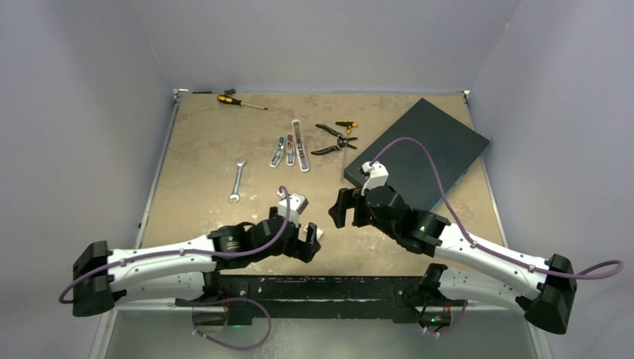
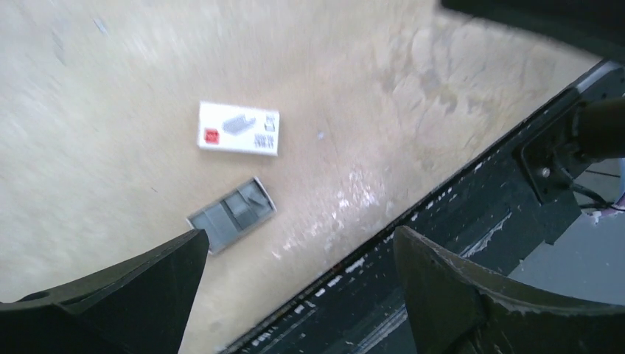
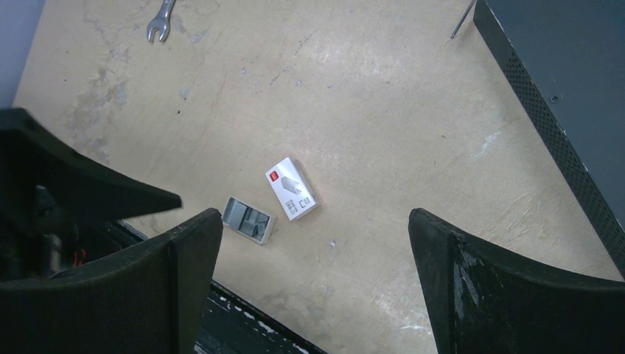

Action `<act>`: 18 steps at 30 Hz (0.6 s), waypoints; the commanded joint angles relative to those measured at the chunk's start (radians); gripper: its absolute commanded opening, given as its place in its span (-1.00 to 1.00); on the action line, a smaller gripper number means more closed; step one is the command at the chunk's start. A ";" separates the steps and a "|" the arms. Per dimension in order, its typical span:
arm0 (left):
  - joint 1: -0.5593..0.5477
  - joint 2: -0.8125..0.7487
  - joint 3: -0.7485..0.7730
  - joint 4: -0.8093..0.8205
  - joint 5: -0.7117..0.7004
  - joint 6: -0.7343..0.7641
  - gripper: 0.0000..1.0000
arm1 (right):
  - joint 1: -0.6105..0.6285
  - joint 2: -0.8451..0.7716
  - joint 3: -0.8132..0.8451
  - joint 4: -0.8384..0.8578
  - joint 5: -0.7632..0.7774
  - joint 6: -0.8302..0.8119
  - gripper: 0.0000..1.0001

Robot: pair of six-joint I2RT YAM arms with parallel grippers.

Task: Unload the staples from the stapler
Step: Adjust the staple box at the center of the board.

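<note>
Staples (image 2: 234, 212): grey ribbed strips lying in a small shallow tray (image 2: 269, 205) near the front edge of the table (image 1: 202, 149), just beside a white box (image 2: 238, 127) with a red mark. Tray and box are close together; the views do not agree on whether they touch.

Left gripper (image 2: 298, 243): jaws spread wide, nothing between them. It hangs over the table's near edge. In its wrist view the tray sits just off the tip of one finger, to one side of the gap rather than centred in it, with the box further out. No contact with the tray is visible.

Right gripper (image 3: 315, 217): jaws likewise fully apart and empty. In its wrist view the box lies within the gap between the fingers – nearer one of them – and the tray lies beside that same fingertip. The gripper is above them, not on them.

Stapler (image 1: 300, 146): lies well apart from both grippers, toward the far middle of the table, a long narrow body with two shorter narrow pieces beside it – too small to identify. Nearby are a wrench (image 1: 237, 180), pliers (image 1: 334, 140) and a screwdriver (image 1: 239, 101). A dark panel (image 1: 426, 149) lies at the far right.
</note>
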 commanded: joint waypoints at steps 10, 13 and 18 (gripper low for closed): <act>-0.003 -0.284 -0.080 0.156 -0.058 0.984 0.89 | -0.002 0.022 0.039 -0.011 0.013 -0.091 0.97; -0.003 -0.181 -0.057 0.049 -0.002 1.165 0.89 | -0.003 0.034 0.052 -0.011 0.016 -0.116 0.97; 0.006 -0.178 -0.079 0.006 0.162 1.246 0.88 | -0.002 0.059 0.066 -0.014 0.024 -0.137 0.97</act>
